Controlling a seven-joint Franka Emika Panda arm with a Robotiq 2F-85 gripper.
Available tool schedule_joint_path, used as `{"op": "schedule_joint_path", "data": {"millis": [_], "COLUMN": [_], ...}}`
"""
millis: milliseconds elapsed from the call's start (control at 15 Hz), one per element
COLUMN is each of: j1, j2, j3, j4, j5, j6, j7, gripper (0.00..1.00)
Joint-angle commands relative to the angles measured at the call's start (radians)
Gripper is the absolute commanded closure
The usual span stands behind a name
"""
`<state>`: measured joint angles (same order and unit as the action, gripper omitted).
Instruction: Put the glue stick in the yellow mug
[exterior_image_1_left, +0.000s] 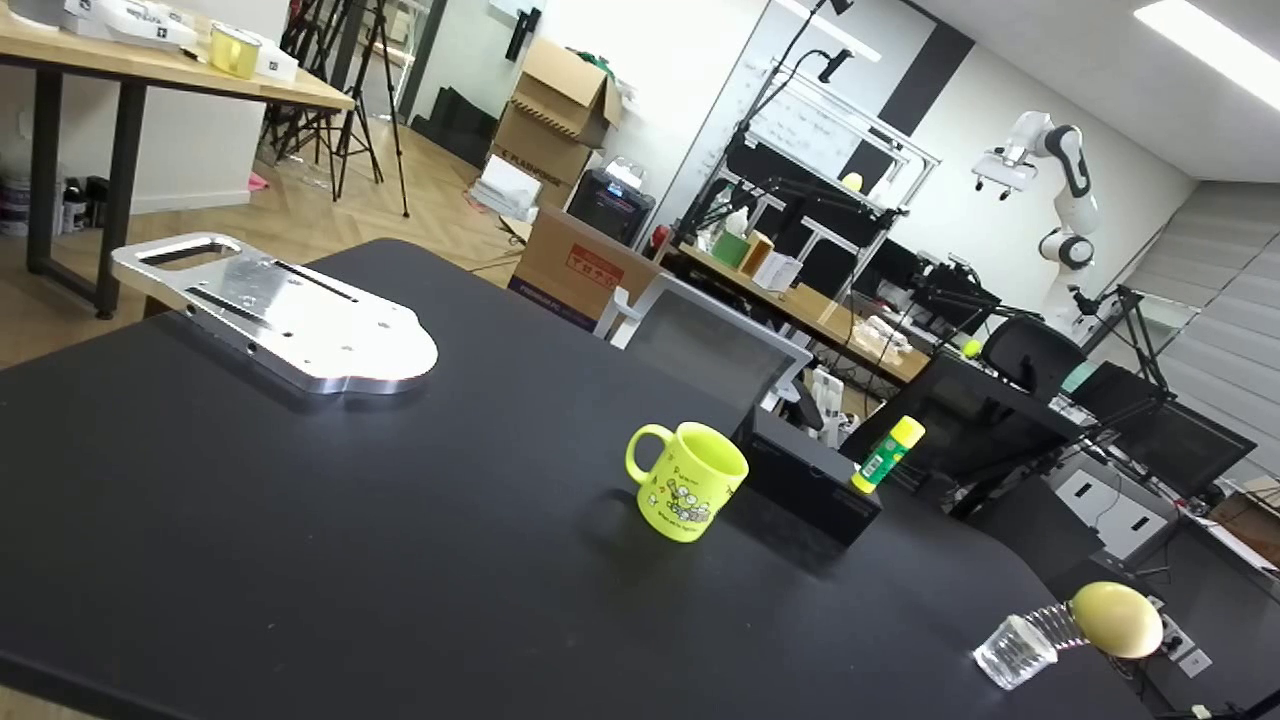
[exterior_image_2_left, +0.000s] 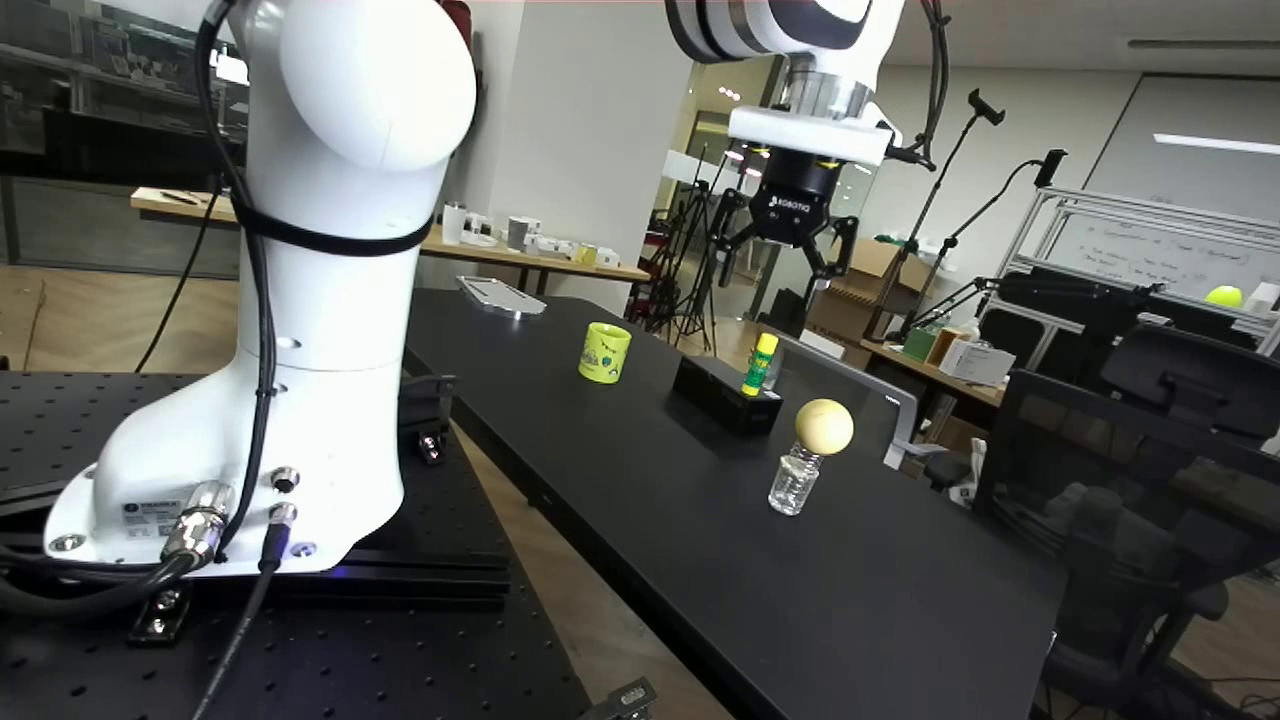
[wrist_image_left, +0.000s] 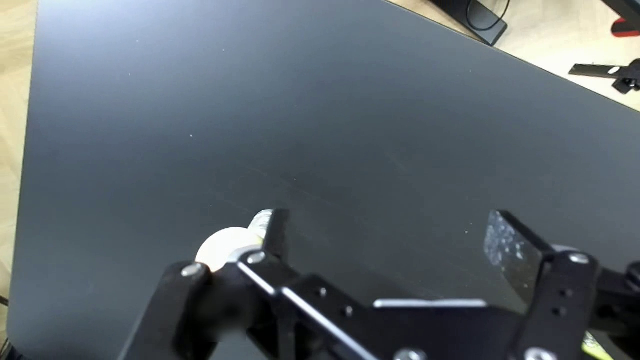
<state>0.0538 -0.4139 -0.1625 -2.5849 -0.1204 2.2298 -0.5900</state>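
Note:
The glue stick (exterior_image_1_left: 888, 455) is green with a yellow cap and base. It stands upright on a black box, and shows in both exterior views (exterior_image_2_left: 760, 364). The lime-yellow mug (exterior_image_1_left: 690, 482) stands upright on the black table beside the box, and also shows in an exterior view (exterior_image_2_left: 604, 353). My gripper (exterior_image_2_left: 775, 275) is open and empty, raised well above the table. In the wrist view its fingers (wrist_image_left: 387, 225) are wide apart with only tabletop between them. The glue stick is not visible there; a bright yellow-green bit at the lower right edge may be the mug.
The black box (exterior_image_1_left: 805, 475) sits near the table's far edge. A pale yellow ball (exterior_image_1_left: 1117, 620) on a spring and clear base (exterior_image_2_left: 793, 485) stands nearby. A silver metal plate (exterior_image_1_left: 290, 315) lies at the table's end. A grey chair (exterior_image_1_left: 700, 345) stands behind the table.

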Motion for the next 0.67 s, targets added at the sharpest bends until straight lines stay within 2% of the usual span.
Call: {"op": "schedule_joint_path", "data": {"millis": [0,67,600], "j1": [-0.012,-0.009,-0.014], "j2": [0.067,0.03,0.061], "j3": [0.036,0.025,0.033], "j4": [0.057,0.014,0.032], "j5": [-0.011,-0.001,-0.001], "j6": [-0.031,-0.003,-0.007], "j7": [0.042,0.004,0.009], "gripper": [0.0,0.0,0.0]}}
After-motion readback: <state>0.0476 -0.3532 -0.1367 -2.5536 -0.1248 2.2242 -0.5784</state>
